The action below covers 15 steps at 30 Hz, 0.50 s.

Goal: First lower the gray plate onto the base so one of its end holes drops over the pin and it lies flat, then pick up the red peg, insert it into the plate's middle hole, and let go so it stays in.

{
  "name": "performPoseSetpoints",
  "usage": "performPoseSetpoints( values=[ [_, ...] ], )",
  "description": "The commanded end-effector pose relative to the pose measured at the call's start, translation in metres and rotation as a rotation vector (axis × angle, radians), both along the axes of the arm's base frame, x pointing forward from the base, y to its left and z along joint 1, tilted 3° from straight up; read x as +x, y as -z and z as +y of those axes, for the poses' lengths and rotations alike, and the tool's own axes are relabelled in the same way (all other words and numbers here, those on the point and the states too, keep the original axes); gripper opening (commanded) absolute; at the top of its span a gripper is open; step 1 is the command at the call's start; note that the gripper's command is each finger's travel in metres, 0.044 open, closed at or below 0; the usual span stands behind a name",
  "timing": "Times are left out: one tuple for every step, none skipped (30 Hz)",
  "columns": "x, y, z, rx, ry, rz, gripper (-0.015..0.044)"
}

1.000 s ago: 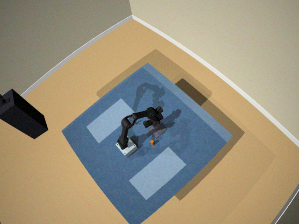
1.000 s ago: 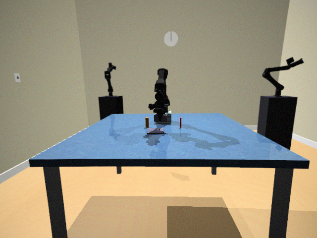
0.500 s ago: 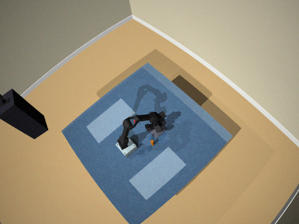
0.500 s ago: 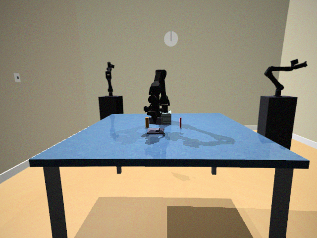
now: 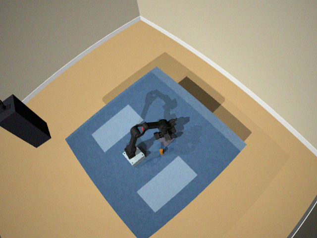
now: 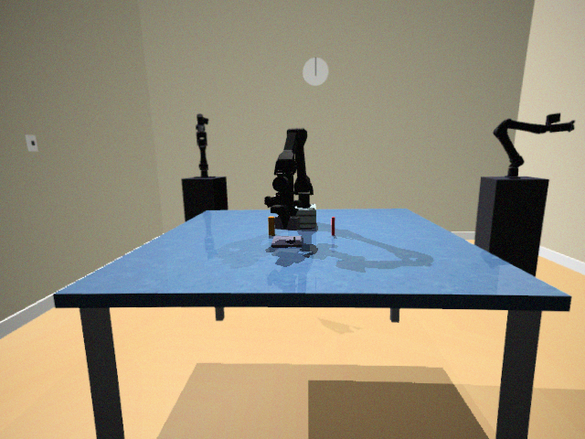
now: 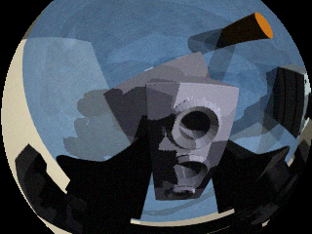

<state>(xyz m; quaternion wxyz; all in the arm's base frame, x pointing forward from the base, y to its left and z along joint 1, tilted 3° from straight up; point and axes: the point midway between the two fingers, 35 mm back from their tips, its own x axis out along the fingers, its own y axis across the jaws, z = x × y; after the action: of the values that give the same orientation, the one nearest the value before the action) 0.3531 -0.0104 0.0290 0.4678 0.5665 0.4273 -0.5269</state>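
My gripper (image 7: 179, 132) is shut on the gray plate (image 7: 227, 104), with a finger on each side. Its row of holes faces the wrist camera. The plate is held above the base (image 7: 171, 70) (image 6: 279, 242) (image 5: 166, 143) and overlaps it in the wrist view. A gap shows between gripper and base in the exterior view. The pin is hidden behind the plate in the wrist view; a small dark shape on the base in the exterior view may be it. The red peg (image 6: 333, 227) (image 5: 142, 129) stands upright on the table, apart from the base, partly hidden by the arm in the top view.
An orange cylinder (image 5: 161, 151) (image 6: 271, 227) (image 7: 263, 25) stands upright near the base. The arm's pale mount (image 5: 134, 159) (image 6: 307, 218) is behind them on the blue table (image 6: 188, 278). Two other arms stand on dark pedestals (image 6: 512, 212) beyond the table.
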Motion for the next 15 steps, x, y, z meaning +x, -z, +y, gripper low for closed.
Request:
performPoseSetpoints(
  values=[
    [0.000,0.000,0.000,0.004,0.005,-0.001,0.0000],
    [0.000,0.000,0.000,0.004,0.005,-0.001,0.0000],
    [0.000,0.000,0.000,0.004,0.005,-0.001,0.0000],
    [0.000,0.000,0.000,0.004,0.005,-0.001,0.0000],
    [0.000,0.000,0.000,0.004,0.005,-0.001,0.0000],
    [0.000,0.000,0.001,0.004,0.005,-0.001,0.0000],
    [0.000,0.001,0.001,0.004,0.005,-0.001,0.0000],
    [0.000,0.002,0.001,0.004,0.005,-0.001,0.0000],
    [0.000,0.003,0.001,0.004,0.005,-0.001,0.0000],
    [0.001,0.005,0.001,0.004,0.005,-0.001,0.0000],
    [0.001,0.007,0.001,0.004,0.005,-0.001,0.0000],
    [0.001,0.009,0.001,0.004,0.005,-0.001,0.0000],
    [0.001,0.012,0.001,0.004,0.005,-0.001,0.0000],
    [0.001,0.014,0.001,0.004,0.005,-0.001,0.0000],
    [0.001,0.016,0.001,0.004,0.005,-0.001,0.0000]
  ],
)
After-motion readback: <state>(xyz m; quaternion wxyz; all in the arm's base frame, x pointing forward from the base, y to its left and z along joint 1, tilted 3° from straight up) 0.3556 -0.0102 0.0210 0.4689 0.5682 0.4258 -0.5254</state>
